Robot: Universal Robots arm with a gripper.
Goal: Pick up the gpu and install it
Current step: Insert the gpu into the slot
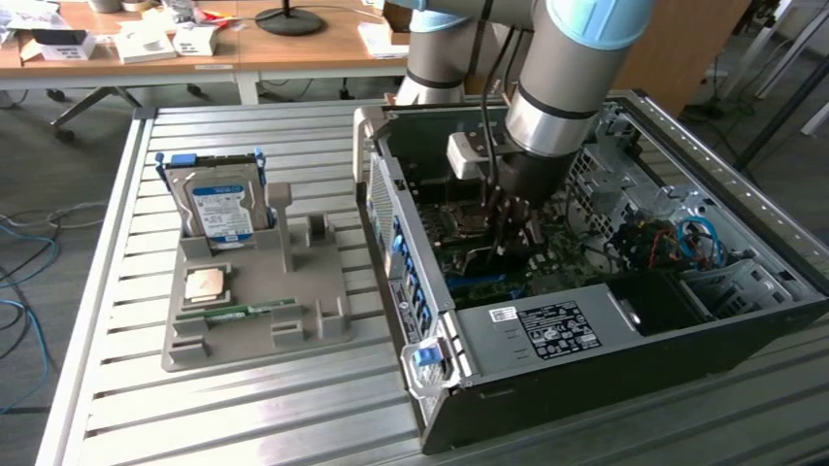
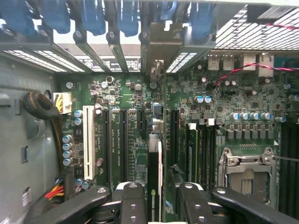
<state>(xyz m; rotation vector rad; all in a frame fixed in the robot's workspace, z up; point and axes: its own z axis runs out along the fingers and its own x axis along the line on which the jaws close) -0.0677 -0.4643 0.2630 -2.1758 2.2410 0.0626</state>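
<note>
Two dark fingers (image 2: 133, 205) of the gripper (image 2: 162, 186) are standing one on each side of the gpu (image 2: 155, 163), which is showing edge-on between them. The jaws are standing apart, not pinching: one finger is lying close against the card, while a dark gap is showing on the other side.

The gpu is standing upright in a long slot of the motherboard (image 2: 135, 93), and its far end is reaching toward the rear wall of the case (image 1: 622, 388). Judging by this, the seating step is either finishing or just done. Whether the card is sitting fully down in the slot, I cannot tell.

Any move from here is calling for a straight path along the card's own plane, since a sideways drift would be pushing the board over in its slot.

Room is being squeezed on both sides. The dark neighbouring slots and the white slot (image 2: 88, 140) are lying on one flank. On the other, the upright memory sticks (image 2: 201, 149) are rising just beside the card, with the processor socket (image 2: 245, 168) beyond them. A bundle of red wires (image 2: 56, 191) is crowding the case wall.

Farther off, the blue latches (image 2: 93, 14) are lining the rear edge. In the exterior view the arm is reaching down into the open case from above, where the way is lying free. The grey tray (image 1: 259, 330) with the hard drive (image 1: 220, 209) is sitting well apart.
</note>
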